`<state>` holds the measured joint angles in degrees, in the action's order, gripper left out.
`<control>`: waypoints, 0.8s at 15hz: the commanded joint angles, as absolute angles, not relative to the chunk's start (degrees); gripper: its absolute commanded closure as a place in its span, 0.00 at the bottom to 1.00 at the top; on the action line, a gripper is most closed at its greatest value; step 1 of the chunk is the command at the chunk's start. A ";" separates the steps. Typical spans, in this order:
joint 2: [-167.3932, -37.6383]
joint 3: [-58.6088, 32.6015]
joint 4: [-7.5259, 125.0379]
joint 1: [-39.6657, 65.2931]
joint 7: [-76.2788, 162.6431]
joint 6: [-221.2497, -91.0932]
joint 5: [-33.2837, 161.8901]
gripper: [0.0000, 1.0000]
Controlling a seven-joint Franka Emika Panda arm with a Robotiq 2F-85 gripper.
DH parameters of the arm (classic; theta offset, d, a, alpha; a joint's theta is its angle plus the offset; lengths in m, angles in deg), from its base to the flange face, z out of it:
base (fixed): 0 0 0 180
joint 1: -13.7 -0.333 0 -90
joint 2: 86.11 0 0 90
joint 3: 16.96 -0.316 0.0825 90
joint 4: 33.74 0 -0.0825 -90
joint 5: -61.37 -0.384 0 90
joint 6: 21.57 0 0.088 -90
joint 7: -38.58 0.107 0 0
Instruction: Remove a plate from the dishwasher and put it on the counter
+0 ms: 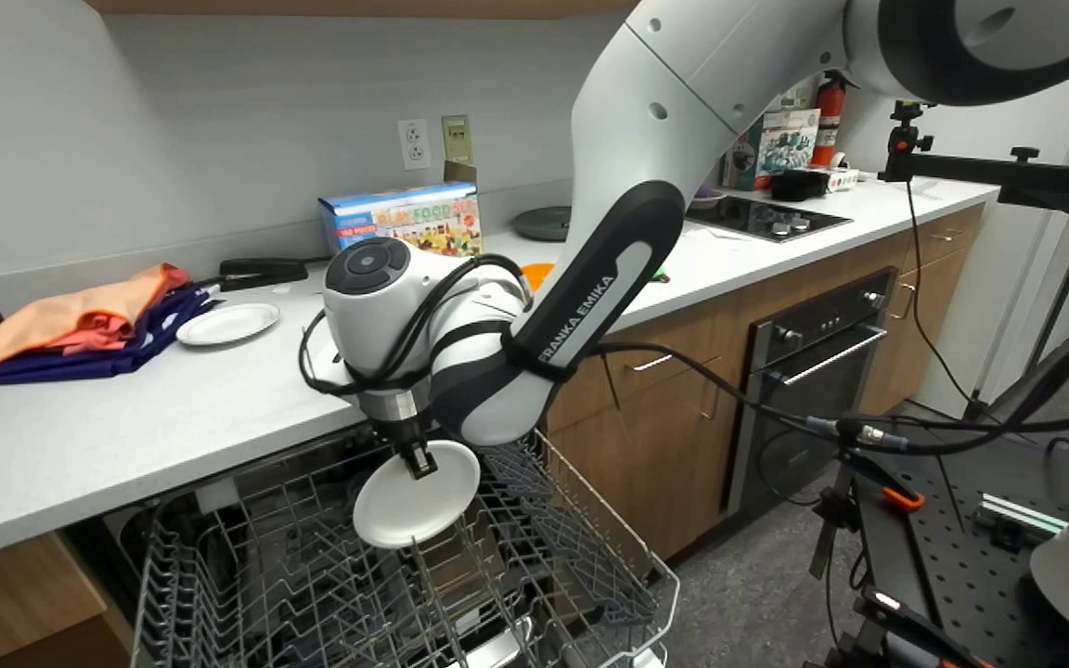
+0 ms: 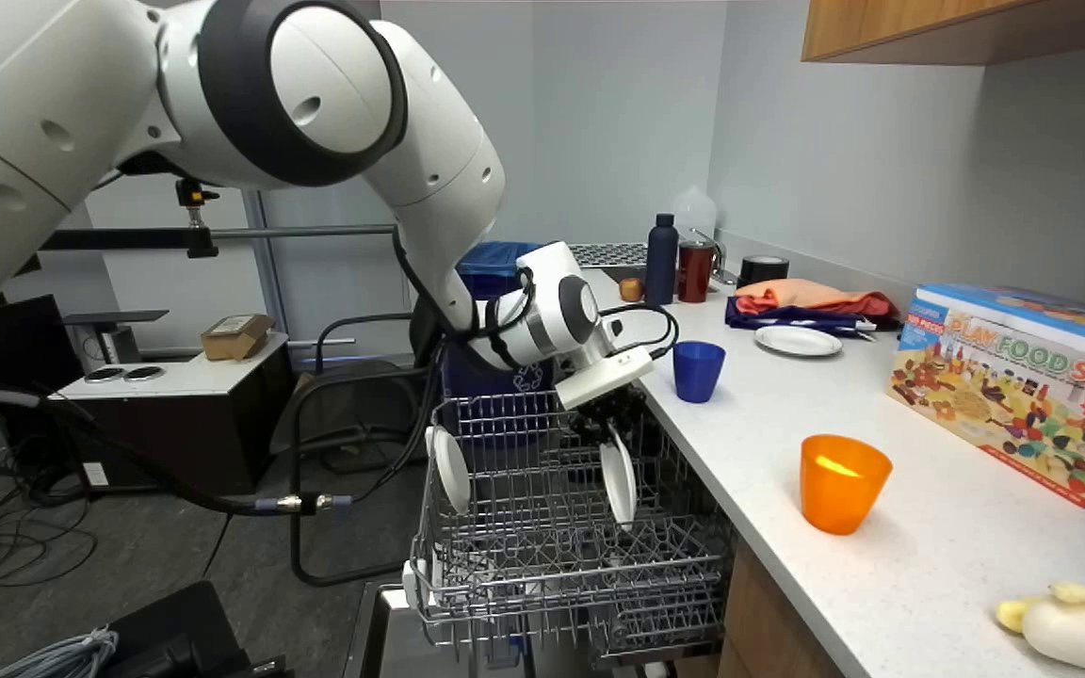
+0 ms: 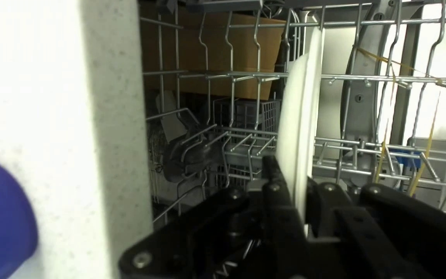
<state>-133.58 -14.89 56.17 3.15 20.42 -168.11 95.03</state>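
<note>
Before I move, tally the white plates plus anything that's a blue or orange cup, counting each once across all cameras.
White plates: 3 (held plate in the end effector, tilted plate in the dishwasher rack, flat plate on the counter)
Blue cup: 1
Orange cup: 1
Total: 5

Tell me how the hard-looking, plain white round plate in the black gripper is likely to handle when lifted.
Probably stiff: the plain white round plate shows no bend, seen edge-on in the wrist view. It may swivel, since the black two-fingered gripper pinches it only near the rim. Its smooth-looking face could make it slippery; its weight I can't judge.
</note>
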 commanded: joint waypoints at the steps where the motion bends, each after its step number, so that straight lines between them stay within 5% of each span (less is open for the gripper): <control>1: -129.95 -16.24 57.94 3.77 19.93 -168.74 93.99 0.98; 12: -120.50 -21.70 60.27 5.12 16.44 -168.28 88.67 0.98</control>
<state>-124.28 -19.66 58.62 3.62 19.44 -168.76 92.12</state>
